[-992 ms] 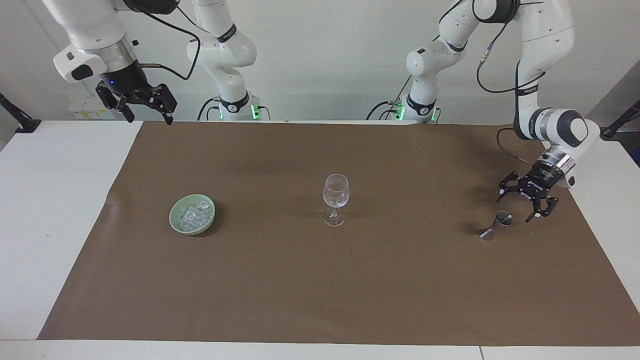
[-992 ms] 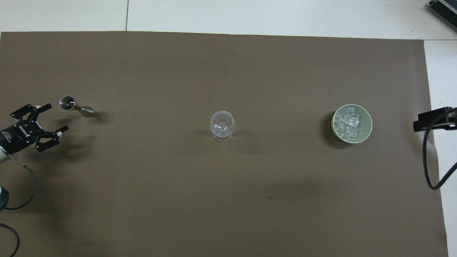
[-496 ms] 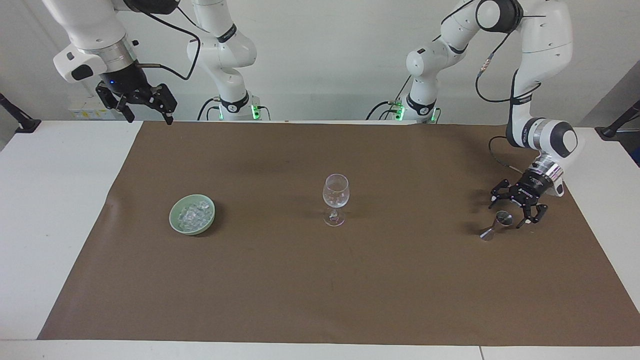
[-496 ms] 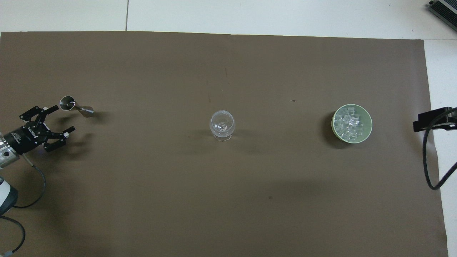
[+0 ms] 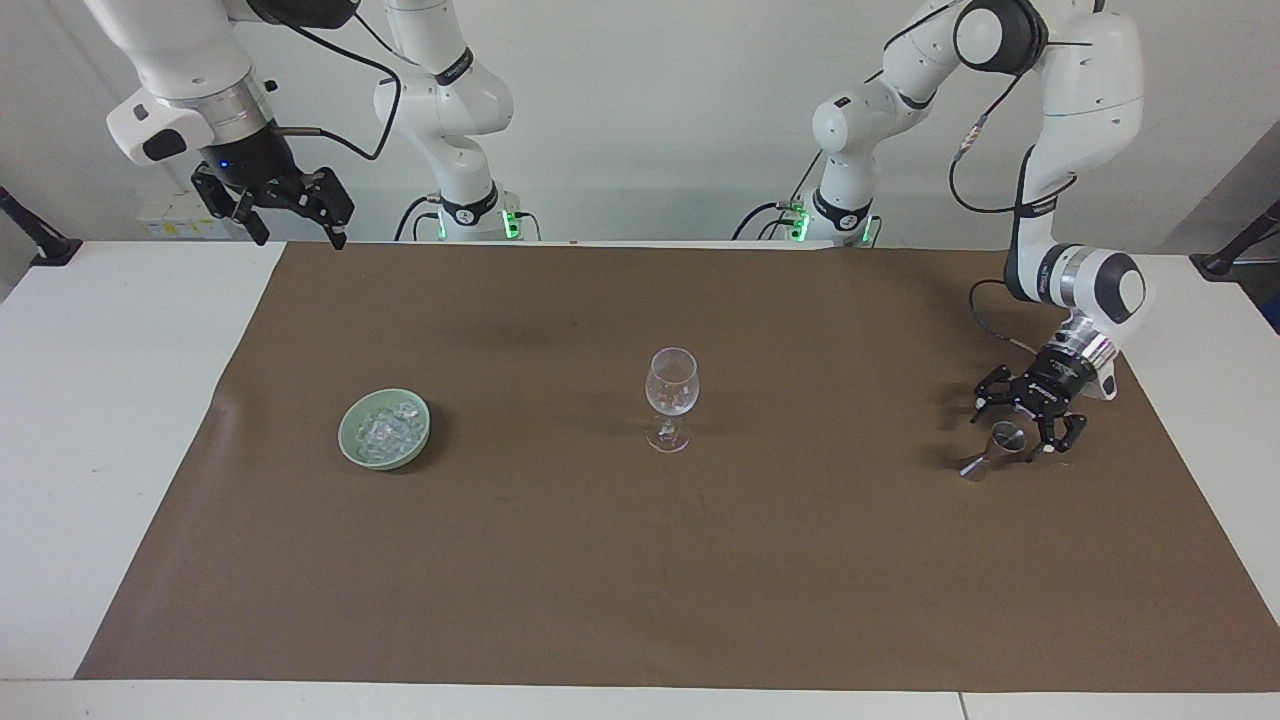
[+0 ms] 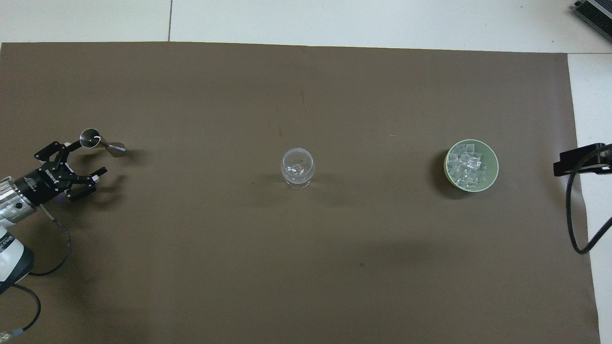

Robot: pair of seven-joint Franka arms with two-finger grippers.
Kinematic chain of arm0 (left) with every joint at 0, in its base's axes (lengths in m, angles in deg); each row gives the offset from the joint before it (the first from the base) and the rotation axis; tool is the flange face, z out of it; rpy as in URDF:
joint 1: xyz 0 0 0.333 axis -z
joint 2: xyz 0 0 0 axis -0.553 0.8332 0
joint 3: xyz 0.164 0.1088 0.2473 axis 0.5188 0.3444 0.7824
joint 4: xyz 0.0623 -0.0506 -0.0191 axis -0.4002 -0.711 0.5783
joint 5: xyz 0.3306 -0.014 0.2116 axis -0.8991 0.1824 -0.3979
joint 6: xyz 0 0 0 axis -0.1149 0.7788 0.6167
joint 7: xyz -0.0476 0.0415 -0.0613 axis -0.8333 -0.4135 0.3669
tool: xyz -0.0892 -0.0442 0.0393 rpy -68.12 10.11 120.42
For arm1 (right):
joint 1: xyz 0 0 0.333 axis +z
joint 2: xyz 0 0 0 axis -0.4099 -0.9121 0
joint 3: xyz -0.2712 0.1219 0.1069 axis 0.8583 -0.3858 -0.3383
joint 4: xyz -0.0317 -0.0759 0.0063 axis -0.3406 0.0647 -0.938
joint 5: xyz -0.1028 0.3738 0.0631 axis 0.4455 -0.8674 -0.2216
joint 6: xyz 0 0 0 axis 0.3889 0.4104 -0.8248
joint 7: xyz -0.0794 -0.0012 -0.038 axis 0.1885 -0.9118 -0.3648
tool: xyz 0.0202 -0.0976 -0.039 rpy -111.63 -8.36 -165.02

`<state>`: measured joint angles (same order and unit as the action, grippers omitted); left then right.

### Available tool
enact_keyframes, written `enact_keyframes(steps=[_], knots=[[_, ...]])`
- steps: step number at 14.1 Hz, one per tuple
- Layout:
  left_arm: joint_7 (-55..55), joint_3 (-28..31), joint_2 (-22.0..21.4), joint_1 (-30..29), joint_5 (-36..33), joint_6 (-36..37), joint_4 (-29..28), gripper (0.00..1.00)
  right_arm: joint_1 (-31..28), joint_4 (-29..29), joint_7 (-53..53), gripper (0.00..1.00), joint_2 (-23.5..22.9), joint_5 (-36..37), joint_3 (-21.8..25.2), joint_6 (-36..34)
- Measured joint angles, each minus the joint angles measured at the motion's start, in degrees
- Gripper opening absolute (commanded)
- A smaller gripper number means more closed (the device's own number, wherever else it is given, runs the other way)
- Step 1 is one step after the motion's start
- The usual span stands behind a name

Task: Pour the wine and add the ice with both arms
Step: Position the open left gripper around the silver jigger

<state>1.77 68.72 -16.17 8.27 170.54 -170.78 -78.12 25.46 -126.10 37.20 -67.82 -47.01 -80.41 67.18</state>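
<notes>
Over the last second the left arm's black two-finger gripper (image 5: 1022,432) has come down and in toward the small silver double-cone metal measuring cup (image 5: 994,450) standing upright on the brown paper mat. Its spread fingers now flank the cup's wide mouth.

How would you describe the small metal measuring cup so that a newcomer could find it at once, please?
Look on the brown mat at the left arm's end of the table. The measuring cup stands there by the open left gripper: the only metal piece, a small silver double cone.
</notes>
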Motion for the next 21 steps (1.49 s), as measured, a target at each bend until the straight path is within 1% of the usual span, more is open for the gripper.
enact_keyframes(steps=[6, 10, 21], knots=[[0.86, -0.04, 0.48, 1.06, 2.19, 0.08, 0.0, 1.0, 0.0, 0.0, 0.0, 1.0, 0.0, 0.0, 0.0, 0.0], [2.19, -0.09, 1.49, 1.1, 3.08, 0.85, 0.0, 1.0, 0.0, 0.0, 0.0, 1.0, 0.0, 0.0, 0.0, 0.0], [3.23, -0.22, 2.62, 1.32, 6.18, 2.17, 0.0, 1.0, 0.0, 0.0, 0.0, 1.0, 0.0, 0.0, 0.0, 0.0]])
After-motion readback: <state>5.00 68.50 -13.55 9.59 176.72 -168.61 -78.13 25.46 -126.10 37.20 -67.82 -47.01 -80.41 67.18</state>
